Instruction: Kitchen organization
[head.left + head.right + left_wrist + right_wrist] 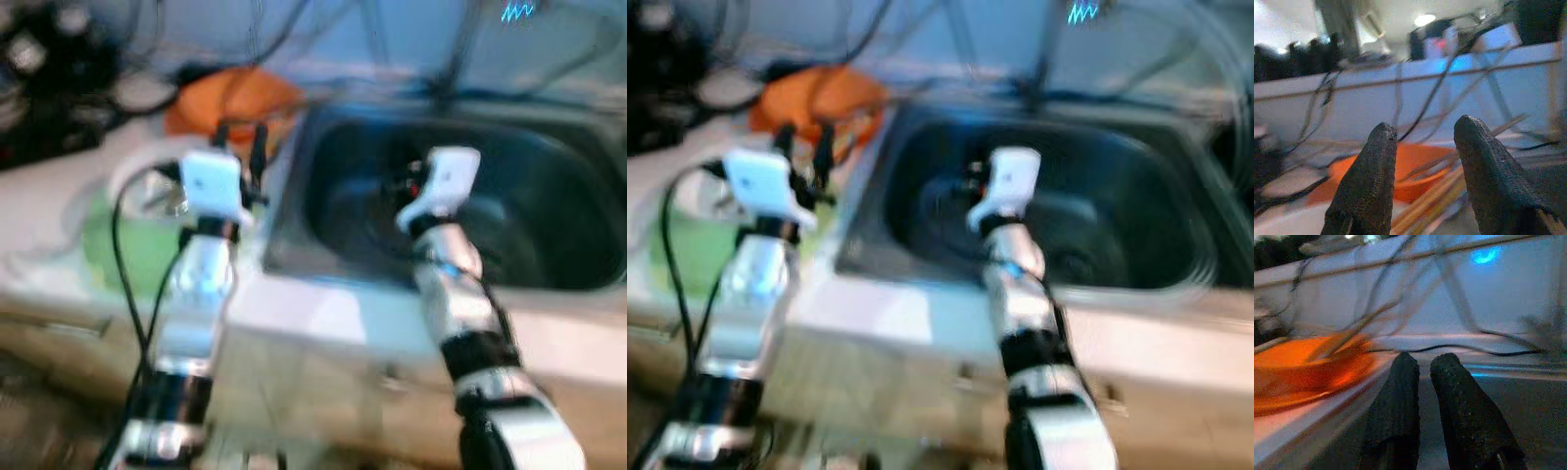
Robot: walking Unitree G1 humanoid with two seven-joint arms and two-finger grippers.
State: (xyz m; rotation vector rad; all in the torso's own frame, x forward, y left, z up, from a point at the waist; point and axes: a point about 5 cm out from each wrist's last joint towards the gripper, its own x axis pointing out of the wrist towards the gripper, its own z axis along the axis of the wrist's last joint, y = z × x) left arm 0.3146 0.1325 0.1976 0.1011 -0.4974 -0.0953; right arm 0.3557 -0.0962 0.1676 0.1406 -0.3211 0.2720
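Both silver arms reach forward toward 12 o'clock, side by side. The left hand [1422,171] holds its two black fingers [1369,186] parted with a clear gap. The right hand [1422,382], at 3 o'clock of the left, has its fingers [1459,406] nearly together, empty

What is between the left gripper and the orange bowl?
In the left wrist view, thin yellowish sticks lie between the left gripper and the orange bowl, slanting across its near rim.
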